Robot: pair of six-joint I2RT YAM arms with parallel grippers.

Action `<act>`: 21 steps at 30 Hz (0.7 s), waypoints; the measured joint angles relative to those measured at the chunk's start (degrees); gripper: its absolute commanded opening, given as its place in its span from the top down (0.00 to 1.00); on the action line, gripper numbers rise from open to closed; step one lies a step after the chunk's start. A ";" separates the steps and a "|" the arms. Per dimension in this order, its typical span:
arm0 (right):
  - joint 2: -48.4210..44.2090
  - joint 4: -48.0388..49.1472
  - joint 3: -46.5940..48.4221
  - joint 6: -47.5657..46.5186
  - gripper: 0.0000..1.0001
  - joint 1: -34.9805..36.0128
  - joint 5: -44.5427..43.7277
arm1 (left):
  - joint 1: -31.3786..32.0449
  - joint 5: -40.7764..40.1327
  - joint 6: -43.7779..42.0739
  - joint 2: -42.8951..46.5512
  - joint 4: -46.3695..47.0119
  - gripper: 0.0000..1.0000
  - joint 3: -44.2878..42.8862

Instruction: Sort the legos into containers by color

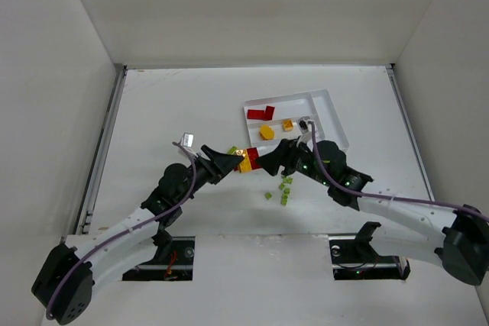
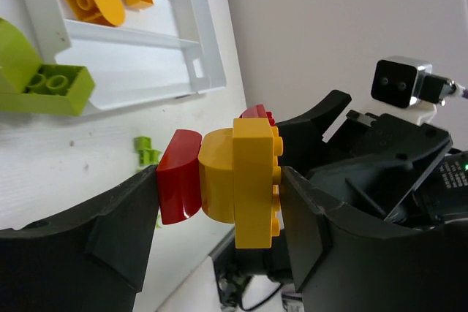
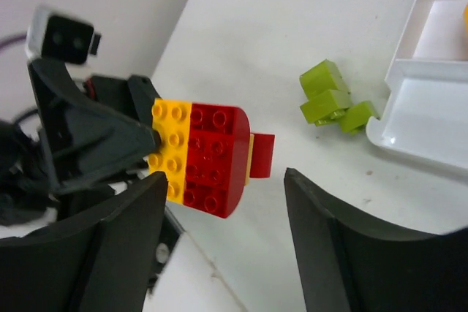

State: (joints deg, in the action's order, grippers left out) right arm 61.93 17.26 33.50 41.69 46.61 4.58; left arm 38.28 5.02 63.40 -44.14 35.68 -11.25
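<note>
Jaws of my left gripper [image 2: 221,202] are clamped on a red-and-yellow brick stack [image 3: 208,158], one finger on the red end and one on the yellow, holding it in the air above the tabletop [image 1: 168,104] in front of the tray [image 1: 284,97]. My right gripper [image 3: 225,180] faces the stack from the other side with its jaws spread apart, touching nothing as far as I can see.

I judge the sort to be partly done. The joined stack has to be pulled apart before either colour can go in. Below it, a scatter of lime-green pieces [image 1: 283,187] lies on the tabletop, none sorted yet, and one larger lime-green brick [image 2: 44,82] sits just beside the tray's near edge.

Inside the tray, two red bricks [image 1: 261,113] lie in the far slot. Two yellow-orange bricks [image 1: 267,133] lie nearer me, though I cannot tell whether they share one slot. I see no green in any compartment.
</note>
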 measured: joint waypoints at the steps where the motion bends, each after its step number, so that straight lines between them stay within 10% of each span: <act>1: -1.40 -1.46 0.11 -1.97 0.20 0.81 -0.85 | -0.22 1.20 0.70 0.00 -1.55 0.72 -1.18; 21: -13.55 -17.73 0.17 -28.94 0.00 25.24 -11.74 | -10.32 30.86 2.99 1.01 -17.99 0.73 -2.36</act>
State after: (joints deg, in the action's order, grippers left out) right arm 48.38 -0.47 33.67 12.75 71.85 -7.16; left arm 27.97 35.88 66.39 -43.13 17.69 -13.61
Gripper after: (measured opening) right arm 0.999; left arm 0.588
